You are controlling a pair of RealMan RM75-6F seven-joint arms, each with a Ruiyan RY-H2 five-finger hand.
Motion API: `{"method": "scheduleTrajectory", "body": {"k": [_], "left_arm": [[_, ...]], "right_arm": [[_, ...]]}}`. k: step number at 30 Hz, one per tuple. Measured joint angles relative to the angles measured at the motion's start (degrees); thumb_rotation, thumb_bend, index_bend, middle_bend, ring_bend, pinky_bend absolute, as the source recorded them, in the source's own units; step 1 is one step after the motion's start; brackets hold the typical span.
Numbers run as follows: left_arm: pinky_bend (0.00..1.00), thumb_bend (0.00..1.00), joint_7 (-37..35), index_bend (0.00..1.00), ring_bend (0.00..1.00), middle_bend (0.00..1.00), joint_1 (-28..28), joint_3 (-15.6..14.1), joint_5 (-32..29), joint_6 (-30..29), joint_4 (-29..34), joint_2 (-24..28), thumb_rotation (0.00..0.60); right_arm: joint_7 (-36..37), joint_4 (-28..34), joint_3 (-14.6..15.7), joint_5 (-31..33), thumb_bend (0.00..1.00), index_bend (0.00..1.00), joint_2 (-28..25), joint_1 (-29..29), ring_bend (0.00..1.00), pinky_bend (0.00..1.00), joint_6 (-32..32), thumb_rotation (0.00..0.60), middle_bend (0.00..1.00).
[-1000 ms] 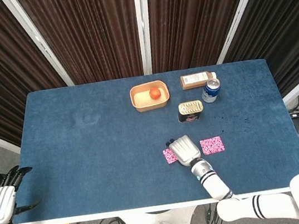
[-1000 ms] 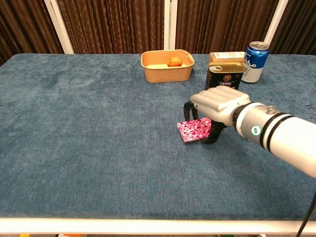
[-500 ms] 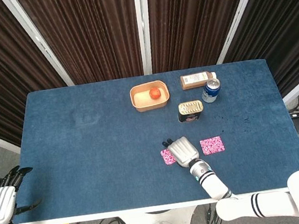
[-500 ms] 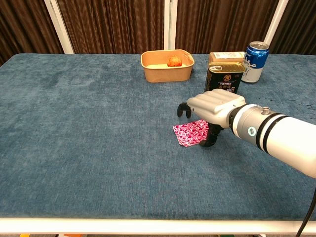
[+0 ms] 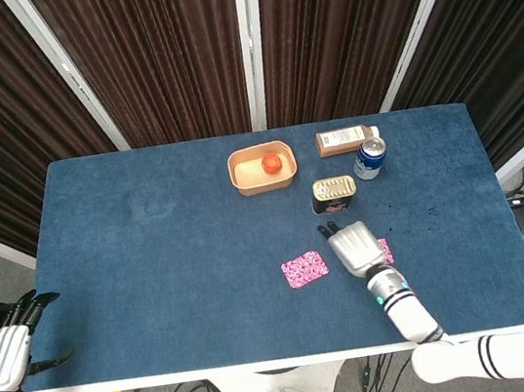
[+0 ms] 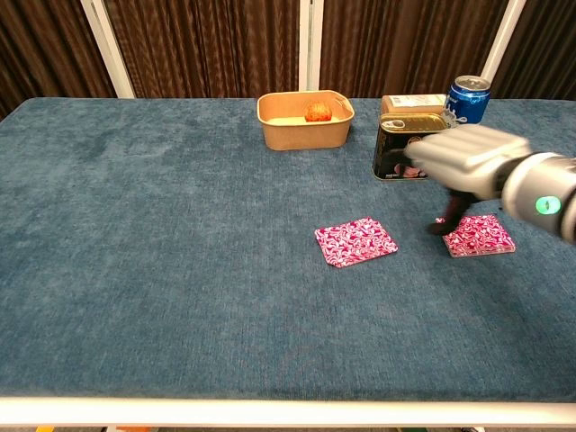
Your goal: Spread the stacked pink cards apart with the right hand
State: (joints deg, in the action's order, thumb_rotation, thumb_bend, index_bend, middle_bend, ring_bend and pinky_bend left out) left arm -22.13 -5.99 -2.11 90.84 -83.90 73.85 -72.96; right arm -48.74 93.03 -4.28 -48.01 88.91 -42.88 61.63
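Two pink patterned cards lie flat on the blue table, well apart. One card (image 5: 305, 269) (image 6: 355, 241) sits uncovered near the table's middle front. The other card (image 6: 479, 235) lies to its right, mostly hidden under my right hand (image 5: 355, 247) in the head view, where only its edge (image 5: 387, 252) shows. My right hand (image 6: 468, 158) hovers over that card's left side, fingers pointing forward and left toward the tin, holding nothing. My left hand (image 5: 5, 348) hangs off the table's left front corner, fingers apart and empty.
A tan tray (image 5: 263, 168) (image 6: 304, 121) with an orange fruit stands at the back. A dark tin (image 5: 334, 194) (image 6: 403, 144), a blue can (image 5: 370, 157) (image 6: 466, 94) and a brown box (image 5: 346, 139) stand just behind my right hand.
My right hand has left the left card and swung right to the other card. The left card slid slightly left before the hand released it.
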Motion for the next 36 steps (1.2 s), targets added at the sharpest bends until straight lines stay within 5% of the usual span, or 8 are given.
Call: {"method": "scheduleTrajectory", "body": {"k": [12, 36], "left_arm": [[0.16, 0.00, 1.1, 0.18, 0.07, 0.16, -0.2, -0.1, 0.2, 0.0, 0.8, 0.0, 0.600], [0.16, 0.00, 1.0, 0.18, 0.07, 0.16, -0.2, -0.1, -0.1, 0.4, 0.5, -0.1, 0.600]], "right_arm": [[9.6, -5.0, 4.4, -3.7, 0.12, 0.23, -2.9, 5.0, 0.85, 0.92, -2.0, 0.600, 0.22], [11.7, -9.5, 3.3, -5.5, 0.15, 0.28, -0.6, 7.0, 0.85, 0.92, -3.3, 0.600, 0.26]]}}
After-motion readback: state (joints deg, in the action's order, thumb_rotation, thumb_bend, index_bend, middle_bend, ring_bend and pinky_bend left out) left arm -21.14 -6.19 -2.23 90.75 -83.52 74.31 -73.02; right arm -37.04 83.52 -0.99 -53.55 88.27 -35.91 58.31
